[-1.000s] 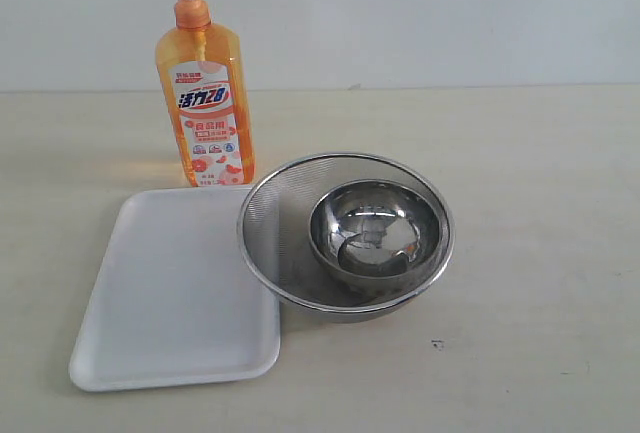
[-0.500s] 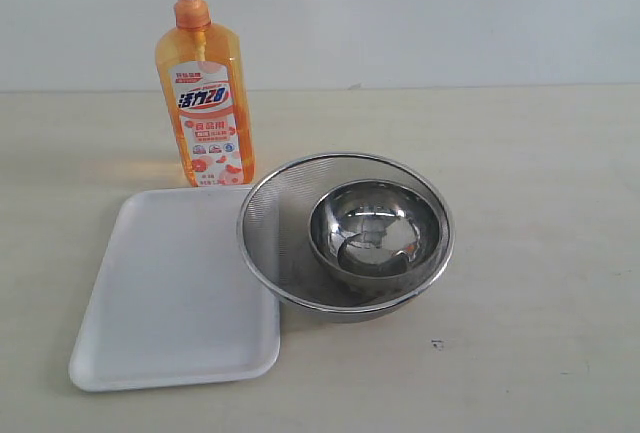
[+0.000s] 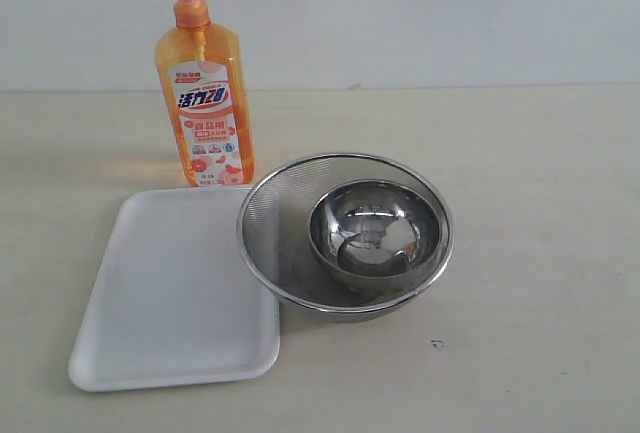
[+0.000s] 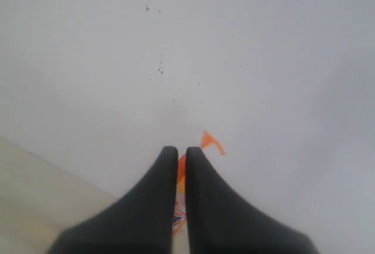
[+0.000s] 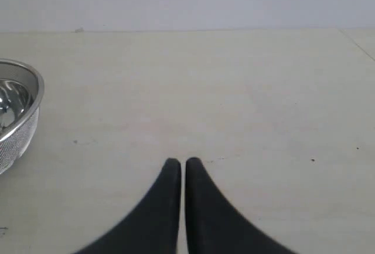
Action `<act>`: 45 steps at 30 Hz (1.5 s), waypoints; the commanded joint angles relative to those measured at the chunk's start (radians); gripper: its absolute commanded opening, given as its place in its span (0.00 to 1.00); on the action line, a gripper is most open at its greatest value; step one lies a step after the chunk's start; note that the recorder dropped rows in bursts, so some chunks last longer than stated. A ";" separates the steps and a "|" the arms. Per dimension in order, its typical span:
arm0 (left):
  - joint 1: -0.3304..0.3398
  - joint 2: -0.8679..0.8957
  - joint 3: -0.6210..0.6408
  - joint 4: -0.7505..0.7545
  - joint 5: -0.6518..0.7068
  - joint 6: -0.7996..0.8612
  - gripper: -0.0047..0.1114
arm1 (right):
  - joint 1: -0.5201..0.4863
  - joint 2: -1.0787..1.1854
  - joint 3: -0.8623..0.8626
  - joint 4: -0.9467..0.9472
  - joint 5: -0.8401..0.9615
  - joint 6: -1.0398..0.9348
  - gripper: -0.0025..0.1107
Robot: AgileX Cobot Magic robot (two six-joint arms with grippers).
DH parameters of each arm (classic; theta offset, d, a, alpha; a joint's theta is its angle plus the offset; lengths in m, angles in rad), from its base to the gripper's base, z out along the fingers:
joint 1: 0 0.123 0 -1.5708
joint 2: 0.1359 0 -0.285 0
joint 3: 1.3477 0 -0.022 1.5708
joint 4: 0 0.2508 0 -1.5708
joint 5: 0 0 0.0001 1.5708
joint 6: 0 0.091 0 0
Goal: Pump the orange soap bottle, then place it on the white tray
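Observation:
The orange soap bottle stands upright on the table at the back left, its pump head at the picture's top edge. Just in front of it lies the white tray, with nothing on it. Neither arm shows in the exterior view. In the left wrist view my left gripper is shut with nothing in it; the orange soap bottle shows far behind the black fingers, its pump head just past the tips. In the right wrist view my right gripper is shut over bare table, holding nothing.
A round steel mesh bowl with a smaller steel bowl inside it sits right of the tray, overlapping the tray's right edge. Its rim shows in the right wrist view. A pale wall stands behind the table.

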 commanded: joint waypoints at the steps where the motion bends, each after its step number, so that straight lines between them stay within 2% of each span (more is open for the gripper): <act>1: -0.019 0.139 -0.147 0.087 0.072 0.037 0.08 | -0.002 -0.004 0.000 -0.005 -0.011 -0.003 0.02; 6: -0.062 0.341 -0.312 0.075 0.282 0.273 0.08 | -0.002 -0.004 0.000 -0.005 -0.011 -0.003 0.02; 8: -0.077 0.419 -0.343 0.050 0.307 0.366 0.08 | -0.002 -0.004 0.000 -0.005 -0.011 -0.003 0.02; 13: -0.095 0.634 -0.349 -0.068 0.214 0.680 0.08 | -0.002 -0.004 0.000 -0.005 -0.011 -0.003 0.02; 16: -0.095 0.762 -0.349 -0.123 0.170 0.816 0.08 | -0.002 -0.004 0.000 -0.005 -0.011 -0.003 0.02; 25: -0.093 1.077 -0.362 -0.113 -0.132 0.856 0.08 | -0.002 -0.004 0.000 -0.005 -0.011 -0.003 0.02; 27: -0.093 1.128 -0.377 -0.056 -0.168 0.848 0.08 | -0.002 -0.004 0.000 -0.005 -0.011 -0.003 0.02; 31: -0.093 1.220 -0.443 0.088 -0.177 0.774 0.08 | -0.002 -0.004 0.000 -0.005 -0.011 -0.003 0.02; 34: -0.091 1.276 -0.495 0.256 -0.211 0.626 0.08 | -0.002 -0.004 0.000 -0.005 -0.011 -0.003 0.02; 38: -0.039 1.332 -0.555 0.509 -0.267 0.343 0.08 | -0.002 -0.004 0.000 -0.005 -0.011 -0.003 0.02; 39: -0.004 1.343 -0.559 0.670 -0.335 0.203 0.08 | -0.002 -0.004 0.000 -0.005 -0.011 -0.003 0.02; 40: 0.016 1.348 -0.559 0.730 -0.392 0.110 0.08 | -0.002 -0.004 0.000 -0.005 -0.011 -0.003 0.02; 41: 0.078 1.364 -0.559 0.927 -0.523 -0.094 0.08 | -0.002 -0.004 0.000 -0.005 -0.011 -0.003 0.02; 42: 0.116 1.377 -0.564 1.032 -0.609 -0.183 0.08 | -0.002 -0.004 0.000 -0.005 -0.011 -0.003 0.02; 43: 0.199 1.410 -0.585 1.198 -0.765 -0.334 0.08 | -0.002 -0.004 0.000 -0.005 -0.011 -0.003 0.02; 44: 0.240 1.434 -0.598 1.283 -0.845 -0.377 0.08 | -0.002 -0.004 0.000 -0.005 -0.011 -0.003 0.02; 45: 0.312 1.489 -0.630 1.416 -0.965 -0.399 0.08 | -0.002 -0.004 0.000 -0.005 -0.011 -0.003 0.02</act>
